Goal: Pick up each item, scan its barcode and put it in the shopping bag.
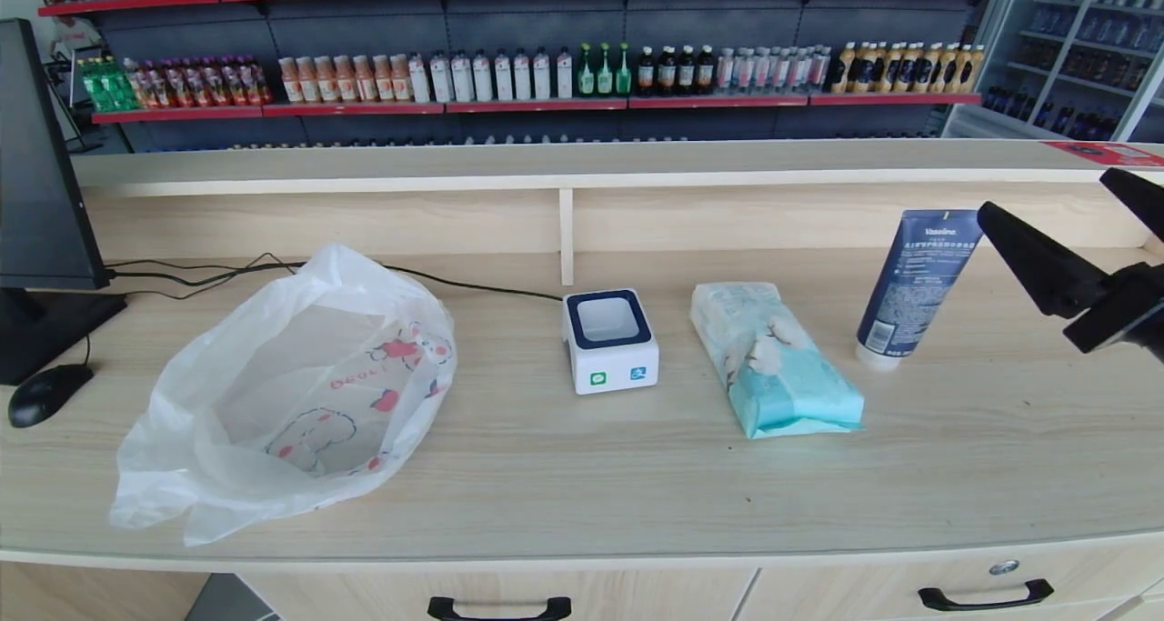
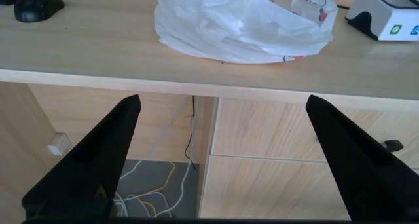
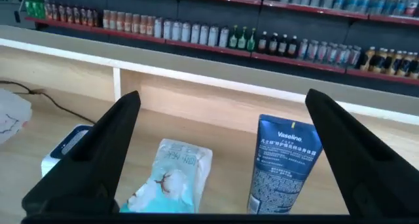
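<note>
My right claw gapes wide and holds nothing, in the air over the counter's right end, near the tube. My left claw is spread wide too, bare, hanging below the counter's front edge. The tube stands cap-down toward the back right. The wipes lie between it and the scanner at mid-counter. The bag slumps open toward the left end. From my left wrist, cables dangle under the counter. From my right wrist, the tube's cap is cut off.
</note>
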Robot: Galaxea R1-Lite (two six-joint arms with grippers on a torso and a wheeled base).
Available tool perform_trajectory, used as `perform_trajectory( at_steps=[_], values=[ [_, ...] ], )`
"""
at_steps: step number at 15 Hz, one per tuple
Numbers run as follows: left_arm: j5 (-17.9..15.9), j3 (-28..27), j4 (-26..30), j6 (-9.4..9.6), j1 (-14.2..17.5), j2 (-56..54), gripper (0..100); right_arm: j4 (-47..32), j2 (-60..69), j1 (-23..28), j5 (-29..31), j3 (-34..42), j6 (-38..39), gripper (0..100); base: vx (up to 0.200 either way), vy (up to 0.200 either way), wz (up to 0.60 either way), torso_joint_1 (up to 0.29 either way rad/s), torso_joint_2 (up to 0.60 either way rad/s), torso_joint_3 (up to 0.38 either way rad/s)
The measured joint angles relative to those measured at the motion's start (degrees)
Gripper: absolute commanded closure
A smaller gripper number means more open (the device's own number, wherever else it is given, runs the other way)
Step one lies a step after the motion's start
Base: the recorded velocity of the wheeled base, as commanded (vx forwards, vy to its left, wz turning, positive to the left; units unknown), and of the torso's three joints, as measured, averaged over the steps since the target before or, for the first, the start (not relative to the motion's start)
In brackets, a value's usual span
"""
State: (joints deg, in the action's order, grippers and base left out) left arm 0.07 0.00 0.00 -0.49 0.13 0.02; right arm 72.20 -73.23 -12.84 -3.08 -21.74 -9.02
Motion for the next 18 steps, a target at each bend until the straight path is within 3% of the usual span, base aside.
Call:
perform_trajectory(
  at_steps=[4, 6, 18],
  values=[
    [0.0, 0.0, 0.0, -0.02, 0.02, 0.0, 0, 0.52, -0.45, -5.77, 0.71, 14.76, 6.56, 0, 0.0, 0.0, 0.0, 0.0, 0.0, 0.0],
    [0.0, 0.0, 0.0, 0.0, 0.02, 0.0, 0, 1.01, -1.83, -6.68, 0.71, 17.88, 7.69, 0, 0.0, 0.0, 0.0, 0.0, 0.0, 0.0],
    [0.0, 0.0, -0.02, -0.02, 0.05, 0.0, 0, 3.67, -24.09, -6.58, -1.4, 6.85, 5.85, 0, 0.0, 0.0, 0.0, 0.0, 0.0, 0.0]
  ],
)
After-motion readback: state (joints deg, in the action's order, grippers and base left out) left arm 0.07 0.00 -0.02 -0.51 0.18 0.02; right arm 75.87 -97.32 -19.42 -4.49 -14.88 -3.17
